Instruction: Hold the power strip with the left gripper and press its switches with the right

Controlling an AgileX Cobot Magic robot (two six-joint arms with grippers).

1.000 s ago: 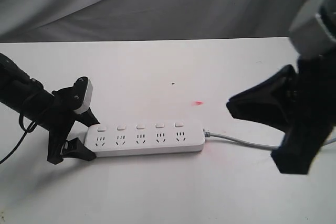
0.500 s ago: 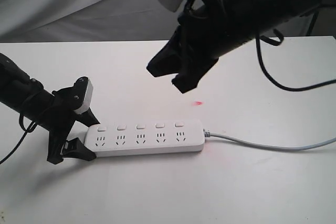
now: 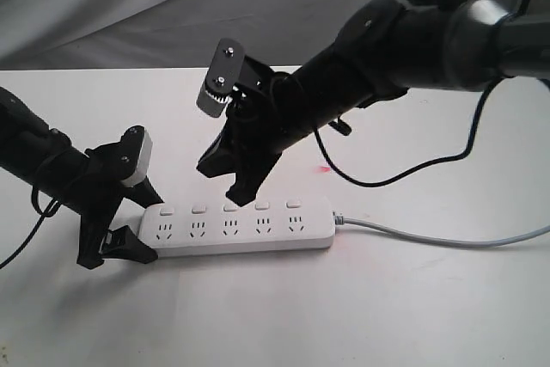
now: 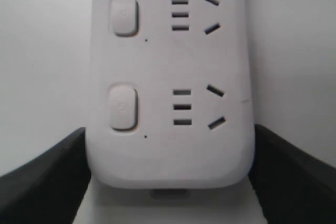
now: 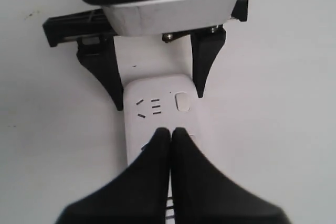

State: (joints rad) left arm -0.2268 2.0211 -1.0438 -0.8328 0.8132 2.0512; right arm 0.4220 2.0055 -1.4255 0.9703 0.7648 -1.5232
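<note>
The white power strip (image 3: pixel 236 228) lies flat on the table, its grey cable (image 3: pixel 430 236) trailing right. My left gripper (image 3: pixel 155 229) is shut on the strip's left end; in the left wrist view its fingers (image 4: pixel 47 177) press both sides of the strip (image 4: pixel 168 145). Two switches (image 4: pixel 124 14) show there. My right gripper (image 3: pixel 232 191) is shut, with its tip well above the strip; it does not touch. In the right wrist view the shut tips (image 5: pixel 170 131) hover over the strip (image 5: pixel 157 108), past the end switch (image 5: pixel 182 101).
A white table (image 3: pixel 387 315) carries the strip, with a grey cloth backdrop (image 3: pixel 129 6) behind. A small red spot (image 3: pixel 325 168) marks the table behind the strip. The right arm (image 3: pixel 412 40) spans the upper right, its black cable (image 3: pixel 430 161) looping down.
The right arm swung in from the right, then down and left until its shut tip is over the strip's switches. The left gripper and strip have not moved.
</note>
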